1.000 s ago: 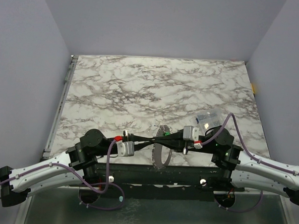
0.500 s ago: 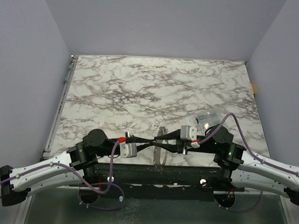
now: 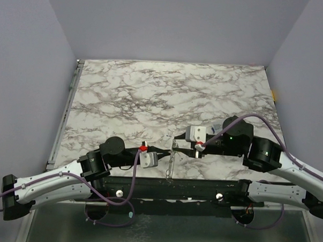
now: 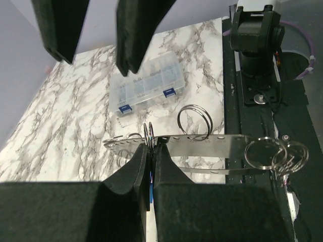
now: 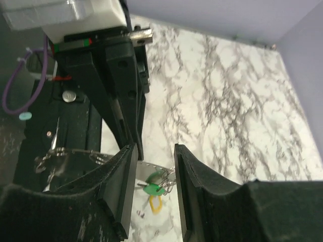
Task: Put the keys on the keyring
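The keyring (image 4: 202,139) stands on edge above the near edge of the table (image 3: 152,94), between the two arms. In the left wrist view it shows as a thin grey band punched with small holes, running across the picture. The left gripper (image 4: 150,151) holds it, with the jaws pressed together on the band near one end. Several small wire rings (image 4: 194,119) hang from the band, one near the middle and a cluster at the far end. Two keys show in the right wrist view, hanging just under the band: the green key (image 5: 151,189) and, right below it, the yellow key (image 5: 155,203). Whether they are threaded on the band or on a small ring cannot be told. The right gripper (image 5: 155,151) hangs over them with its jaws parted and nothing between them, and the two key heads show through the gap. A clear box (image 4: 146,91) with blue clasps lies flat on the marble beyond the band, apart from both grippers.
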`<state>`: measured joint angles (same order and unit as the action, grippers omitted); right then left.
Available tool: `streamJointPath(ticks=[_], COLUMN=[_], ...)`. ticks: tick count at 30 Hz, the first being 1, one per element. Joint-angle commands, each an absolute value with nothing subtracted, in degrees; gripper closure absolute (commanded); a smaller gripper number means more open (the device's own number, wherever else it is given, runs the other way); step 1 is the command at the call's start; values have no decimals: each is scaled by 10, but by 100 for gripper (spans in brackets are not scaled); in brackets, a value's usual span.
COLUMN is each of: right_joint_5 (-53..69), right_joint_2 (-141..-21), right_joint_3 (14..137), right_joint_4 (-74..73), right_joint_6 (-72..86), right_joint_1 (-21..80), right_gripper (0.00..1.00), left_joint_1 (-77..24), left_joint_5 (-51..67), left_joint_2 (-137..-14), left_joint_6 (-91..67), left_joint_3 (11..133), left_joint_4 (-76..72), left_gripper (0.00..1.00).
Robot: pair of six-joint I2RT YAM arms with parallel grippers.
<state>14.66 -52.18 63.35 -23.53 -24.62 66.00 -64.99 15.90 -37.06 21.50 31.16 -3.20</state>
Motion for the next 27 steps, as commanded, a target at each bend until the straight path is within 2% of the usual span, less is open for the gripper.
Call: streamJointPath(ticks=[1, 8, 27], right_joint_5=[136, 176, 156], right_joint_2=[-548, -590, -611], right_joint_3=[662, 675, 665], right_joint_4=[-378, -405, -357], right_joint_6=[-261, -261, -278], right_joint_1=[661, 661, 661], right_gripper=[57, 60, 62], left_joint_1=[-651, -651, -651], left_joint_5=[144, 140, 140], left_joint_2=[-376, -386, -391], left_joint_6=[225, 226, 226], left_joint_3=[337, 340, 341], left_joint_4=[-30, -24, -18], left_gripper=[100, 100, 100])
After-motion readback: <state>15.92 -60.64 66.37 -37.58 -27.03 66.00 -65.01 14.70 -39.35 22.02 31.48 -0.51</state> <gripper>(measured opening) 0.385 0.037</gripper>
